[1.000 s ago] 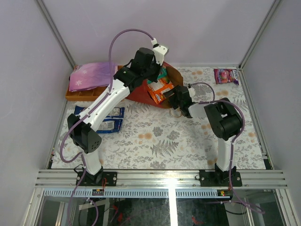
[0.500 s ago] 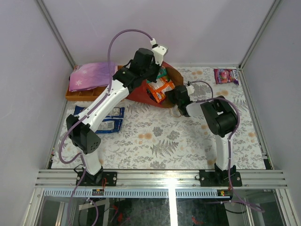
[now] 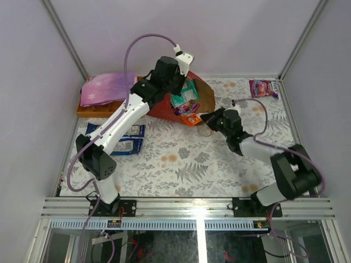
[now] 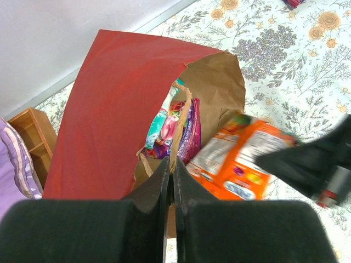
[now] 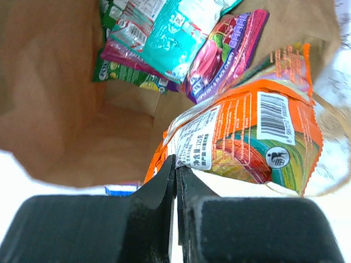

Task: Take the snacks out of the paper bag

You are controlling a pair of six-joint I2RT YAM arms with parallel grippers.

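Observation:
The paper bag [image 3: 160, 108], red outside and brown inside, lies on its side with its mouth facing right. My left gripper [image 4: 171, 176] is shut on the bag's [image 4: 109, 109] loop handle and holds the mouth open. My right gripper [image 5: 176, 164] is shut on a corner of an orange snack packet [image 5: 247, 137]. That packet [image 3: 190, 119] sits at the bag's mouth, in front of the right gripper [image 3: 205, 117]. Teal [image 5: 175, 27], magenta [image 5: 225, 49] and green [image 5: 120, 74] packets lie deeper inside the bag.
A purple-magenta packet [image 3: 263, 87] lies on the table at the back right. Blue-and-white packets [image 3: 123, 138] lie at the left. A folded purple cloth [image 3: 107, 87] rests on a wooden tray [image 3: 88, 111] at the back left. Walls enclose the flowered table.
My right gripper has shut on the orange packet and drawn it right and nearer, to the bag's mouth. The right arm has swung out to the right. The left gripper keeps its hold.

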